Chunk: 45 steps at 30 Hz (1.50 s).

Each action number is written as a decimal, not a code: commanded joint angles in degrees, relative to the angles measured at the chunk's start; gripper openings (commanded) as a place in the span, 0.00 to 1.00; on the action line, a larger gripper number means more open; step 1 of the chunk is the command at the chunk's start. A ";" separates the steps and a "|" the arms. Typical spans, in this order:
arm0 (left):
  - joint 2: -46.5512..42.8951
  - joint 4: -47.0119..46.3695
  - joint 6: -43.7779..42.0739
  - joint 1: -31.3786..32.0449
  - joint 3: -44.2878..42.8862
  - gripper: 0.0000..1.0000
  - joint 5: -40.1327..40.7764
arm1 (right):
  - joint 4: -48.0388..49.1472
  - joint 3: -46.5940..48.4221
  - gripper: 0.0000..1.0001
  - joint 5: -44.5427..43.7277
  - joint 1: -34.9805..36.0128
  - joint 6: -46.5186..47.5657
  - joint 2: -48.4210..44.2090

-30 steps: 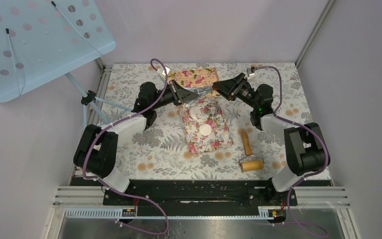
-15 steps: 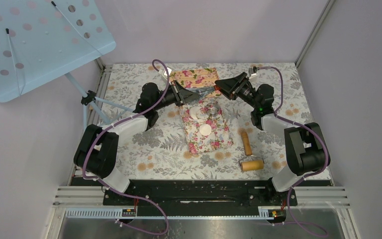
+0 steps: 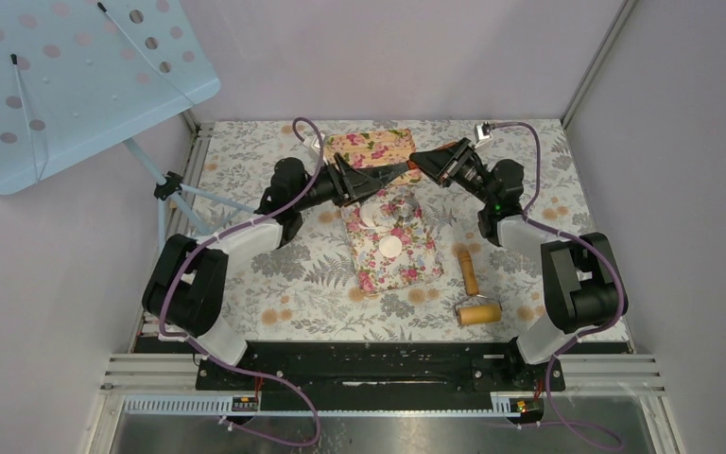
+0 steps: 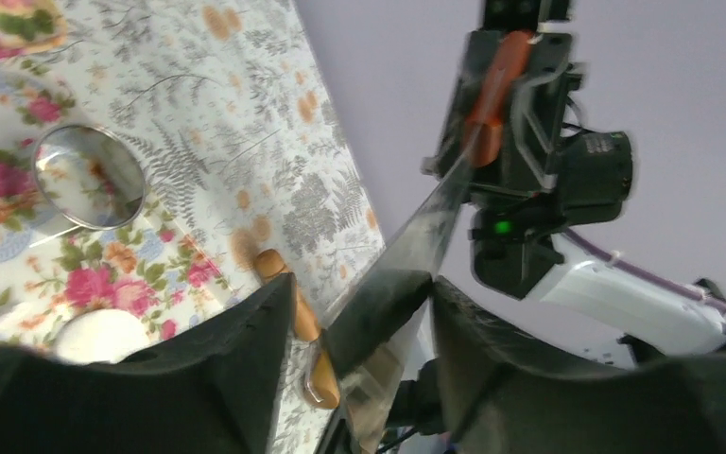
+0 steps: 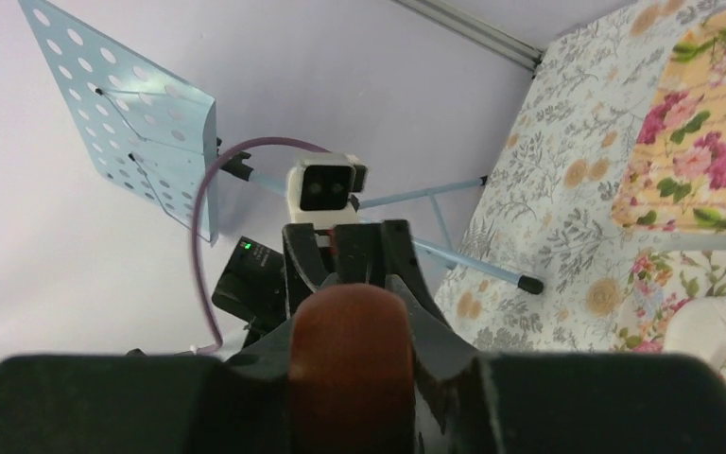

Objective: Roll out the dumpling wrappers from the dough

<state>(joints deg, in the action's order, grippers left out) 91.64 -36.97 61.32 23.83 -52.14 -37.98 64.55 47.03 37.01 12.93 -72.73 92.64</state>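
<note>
1. Compared with a second ago, both grippers have barely moved over the table.
2. Right gripper is clamped tight on the reddish-brown knife handle (image 5: 350,350). Left one looks only part-way open: the blade runs between its fingers (image 4: 236,350), with table showing in the gap, so it's not pinched.
3. Dumpling wrappers (image 3: 392,247), two white discs, lie on the floral mat (image 3: 414,265) by the metal ring (image 3: 405,203). No ball of dough can be made out. The wooden roller (image 3: 475,295) lies well apart.
4. Likely risk: the blade drags on a left finger, twists in the right grip and drops onto the wrappers below.
5. Both arms reach forward and inward, wrists meeting above the mat's far end.
</note>
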 commanded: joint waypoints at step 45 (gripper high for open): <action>20.96 20.80 -23.56 -8.36 -6.92 0.61 3.22 | -27.15 -5.29 0.00 1.08 -15.32 40.91 2.87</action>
<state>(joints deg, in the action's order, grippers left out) 109.95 -12.56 36.21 15.07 -58.46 -34.54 25.10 45.21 42.68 -2.31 -27.64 94.87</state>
